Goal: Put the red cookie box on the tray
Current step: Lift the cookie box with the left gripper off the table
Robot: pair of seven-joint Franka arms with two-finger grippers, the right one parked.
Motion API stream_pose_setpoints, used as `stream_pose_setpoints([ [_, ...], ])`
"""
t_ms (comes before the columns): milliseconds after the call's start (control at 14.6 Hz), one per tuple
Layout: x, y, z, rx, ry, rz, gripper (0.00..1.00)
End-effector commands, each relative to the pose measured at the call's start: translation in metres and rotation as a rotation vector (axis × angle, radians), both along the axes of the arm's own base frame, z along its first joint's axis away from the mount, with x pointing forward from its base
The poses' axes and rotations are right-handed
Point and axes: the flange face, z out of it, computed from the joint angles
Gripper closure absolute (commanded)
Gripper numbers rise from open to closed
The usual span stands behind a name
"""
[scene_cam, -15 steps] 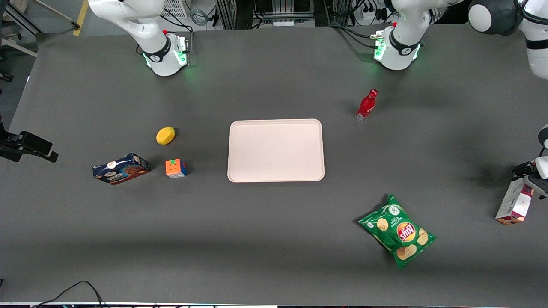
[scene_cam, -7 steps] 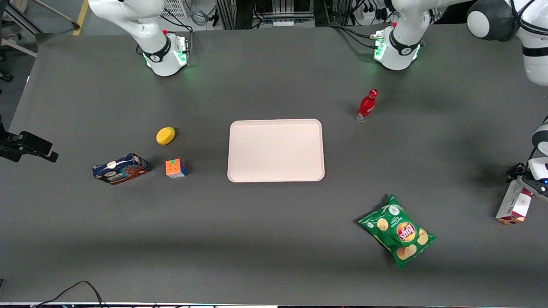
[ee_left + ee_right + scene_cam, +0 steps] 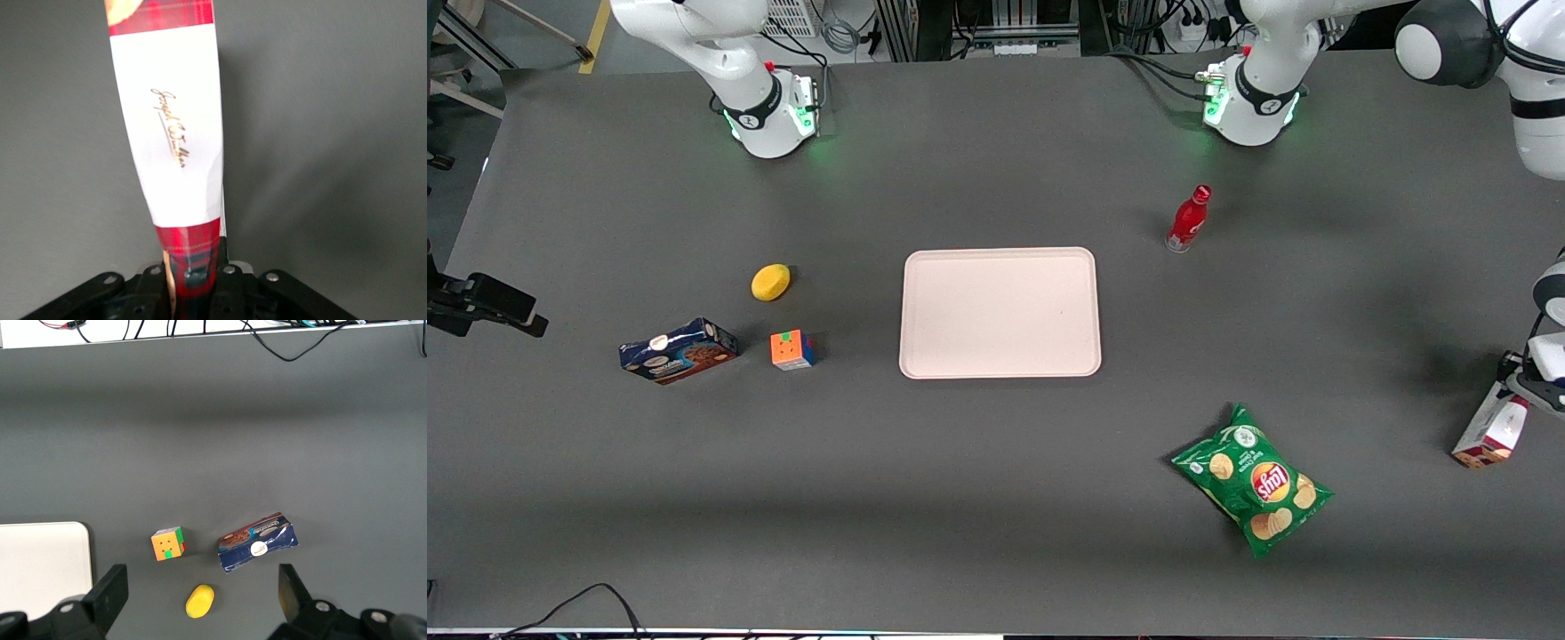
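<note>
The tray [image 3: 1000,313] lies flat on the dark bench [image 3: 996,498], about midway between the two arms' ends, and serves as the landmark here.

Toward the parked arm's end from the tray sit three things: a blue box [image 3: 679,350] farthest out, a colour cube [image 3: 791,349] just beside the tray's near corner though apart from it, and a yellow lemon-like thing [image 3: 770,282] a little farther from the front camera than the cube. The right wrist view shows the same three — cube [image 3: 167,543], blue box [image 3: 257,542], yellow thing [image 3: 199,600] — with the tray's corner [image 3: 40,560] at the edge.

Toward the working arm's end, a red bottle [image 3: 1189,219] stands upright near the tray's corner, farther from the front camera than the tray. A green chip bag [image 3: 1253,480] lies flat, nearer to the camera than the tray and well apart from it.

The red box [image 3: 1489,428] is well apart from the tray, at the working arm's end of the bench. It is tilted, its lower end with the cookie picture at or just above the bench. The pincer [image 3: 1522,384] is clamped on its upper end; in the left wrist view the fingers [image 3: 220,270] press the tartan end of the box [image 3: 175,133], whose white label panel stretches away over bare bench.
</note>
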Motion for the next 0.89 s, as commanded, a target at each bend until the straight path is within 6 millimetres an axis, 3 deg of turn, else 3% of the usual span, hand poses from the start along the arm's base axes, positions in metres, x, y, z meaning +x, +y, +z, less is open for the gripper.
stream_pose_setpoints([
  [0,0.026,-0.011,0.063,0.024,-0.074,-0.015,0.96],
  [341,0.014,-0.017,0.181,-0.010,-0.118,-0.008,0.95],
  [546,0.000,-0.023,0.239,-0.036,-0.010,0.069,0.95],
  [683,-0.006,-0.032,0.275,-0.039,0.059,0.106,0.94],
  [820,-0.011,-0.045,0.291,-0.064,0.108,0.140,0.94],
])
